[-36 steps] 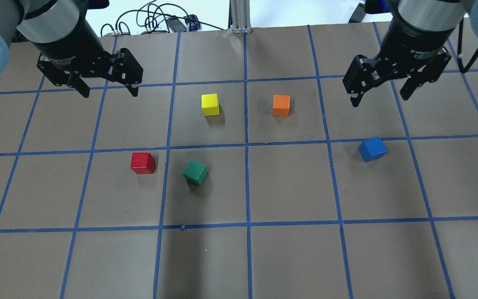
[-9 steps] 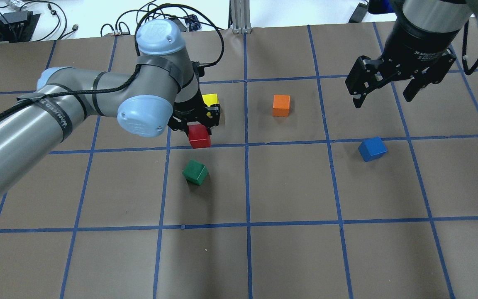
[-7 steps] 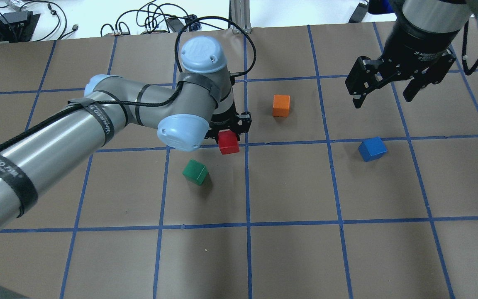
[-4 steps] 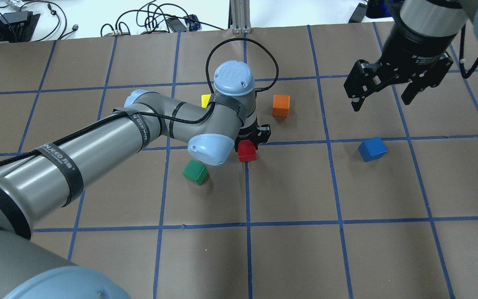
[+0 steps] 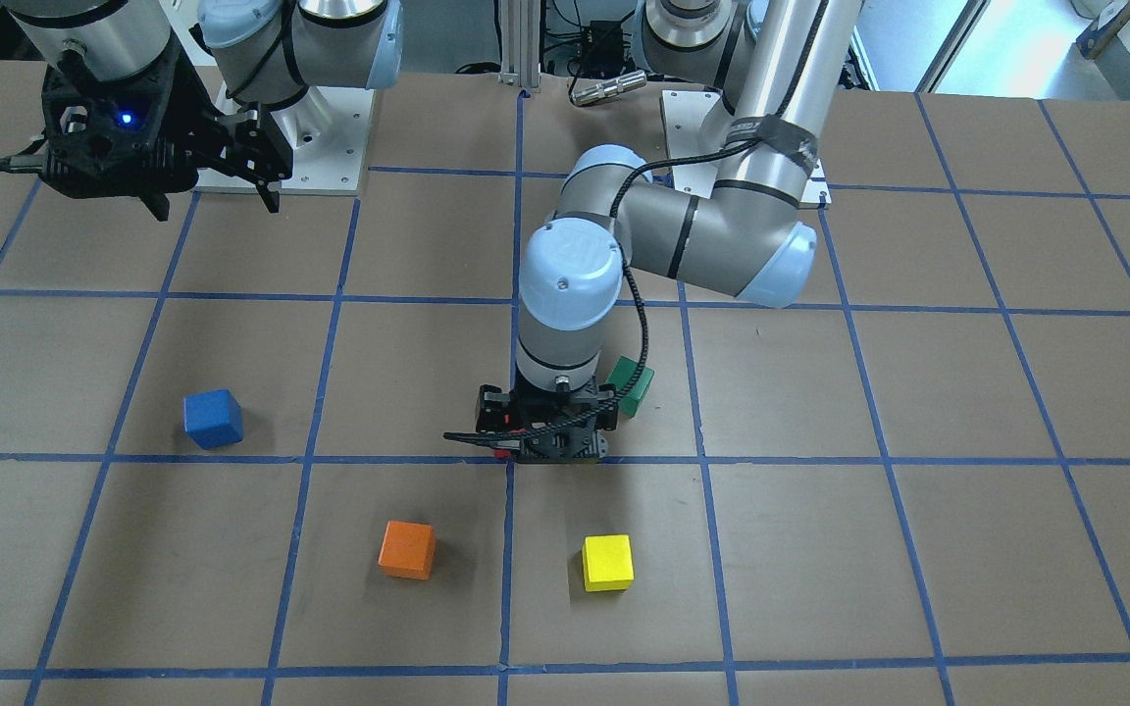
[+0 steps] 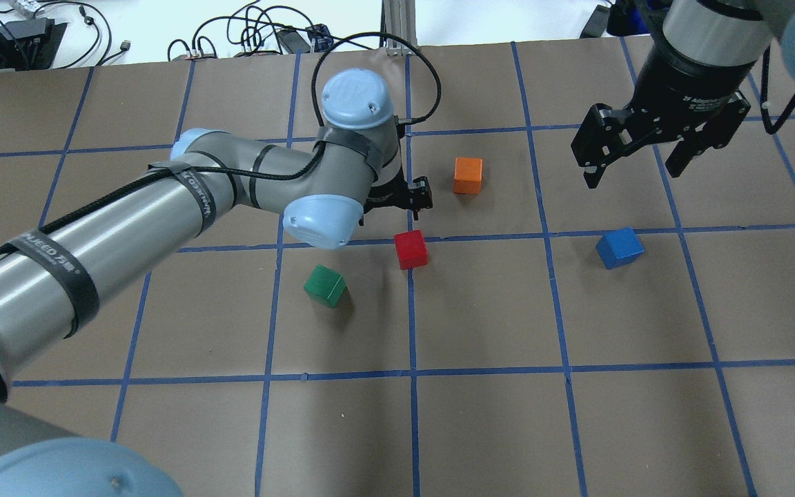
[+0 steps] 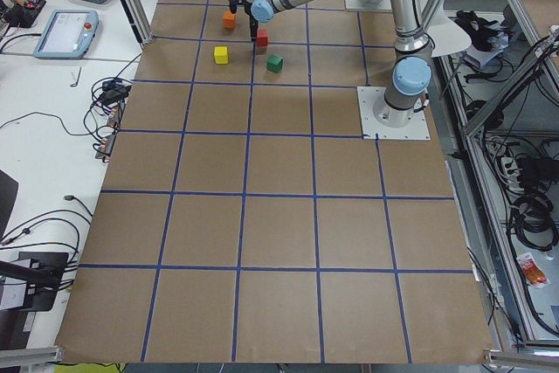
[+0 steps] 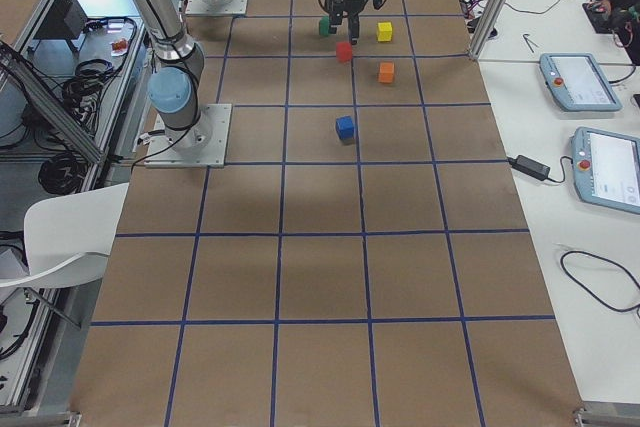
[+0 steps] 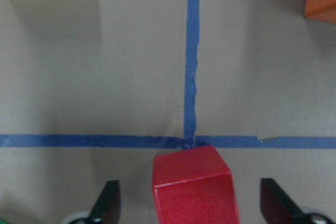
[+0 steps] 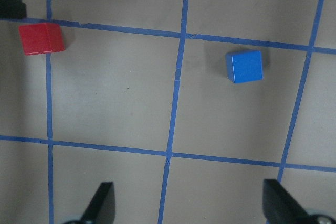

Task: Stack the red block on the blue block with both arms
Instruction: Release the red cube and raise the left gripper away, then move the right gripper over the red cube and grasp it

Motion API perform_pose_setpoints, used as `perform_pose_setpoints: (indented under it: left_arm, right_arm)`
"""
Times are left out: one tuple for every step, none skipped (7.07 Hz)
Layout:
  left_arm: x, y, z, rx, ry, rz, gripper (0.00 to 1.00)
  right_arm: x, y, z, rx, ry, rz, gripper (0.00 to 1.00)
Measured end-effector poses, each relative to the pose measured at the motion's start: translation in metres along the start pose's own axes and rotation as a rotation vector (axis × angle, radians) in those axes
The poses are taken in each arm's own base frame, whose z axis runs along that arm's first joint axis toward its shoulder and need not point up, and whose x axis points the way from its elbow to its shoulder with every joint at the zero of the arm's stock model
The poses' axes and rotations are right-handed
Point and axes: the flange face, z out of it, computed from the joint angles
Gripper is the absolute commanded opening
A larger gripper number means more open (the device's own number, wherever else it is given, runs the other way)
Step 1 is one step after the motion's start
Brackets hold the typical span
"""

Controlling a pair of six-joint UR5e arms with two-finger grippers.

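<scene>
The red block [image 6: 411, 249] rests on the table at the central tape crossing. My left gripper [image 6: 401, 200] hangs just above and behind it, open; in the left wrist view its fingers [image 9: 107, 205] stand clear on either side of the red block [image 9: 193, 187]. The blue block [image 6: 619, 248] sits one grid square to the right, alone. My right gripper [image 6: 632, 172] hovers open and empty above and behind the blue block. The right wrist view shows the blue block [image 10: 244, 66] and the red block [image 10: 41, 38] below. In the front view the left gripper [image 5: 545, 441] hides most of the red block.
A green cube [image 6: 326, 286] lies left of the red block, close to the left arm's wrist. An orange cube [image 6: 468, 175] sits behind, between the two grippers. A yellow cube [image 5: 607, 562] is hidden under the left arm in the overhead view.
My left arm carried the red block rightward to the central tape crossing, set it down, opened and rose off it. The right gripper has barely moved.
</scene>
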Motion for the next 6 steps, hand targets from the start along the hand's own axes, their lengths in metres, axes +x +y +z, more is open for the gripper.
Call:
perform_pose_setpoints:
  left_arm:
    - [-0.033,-0.019,-0.049,-0.004,-0.006,0.020,1.00]
    - [-0.060,-0.032,-0.113,-0.009,-0.017,0.065,1.00]
    - [-0.083,-0.033,-0.176,-0.017,-0.033,0.122,1.00]
    - [-0.101,-0.025,-0.224,-0.030,-0.043,0.164,1.00]
    - [-0.112,-0.014,-0.255,-0.024,-0.042,0.178,1.00]
    - [-0.118,-0.006,-0.270,-0.017,-0.038,0.180,1.00]
  right_arm:
    - [0.000,-0.001,0.002,0.000,-0.001,-0.002,1.00]
    - [0.001,-0.004,0.004,0.001,-0.004,0.004,1.00]
    - [0.001,-0.013,0.010,0.012,-0.007,0.009,1.00]
    - [-0.002,-0.033,0.024,0.029,-0.010,0.002,1.00]
    - [-0.012,-0.053,0.040,0.046,-0.010,-0.001,1.00]
    - [-0.033,-0.070,0.056,0.064,-0.009,0.019,1.00]
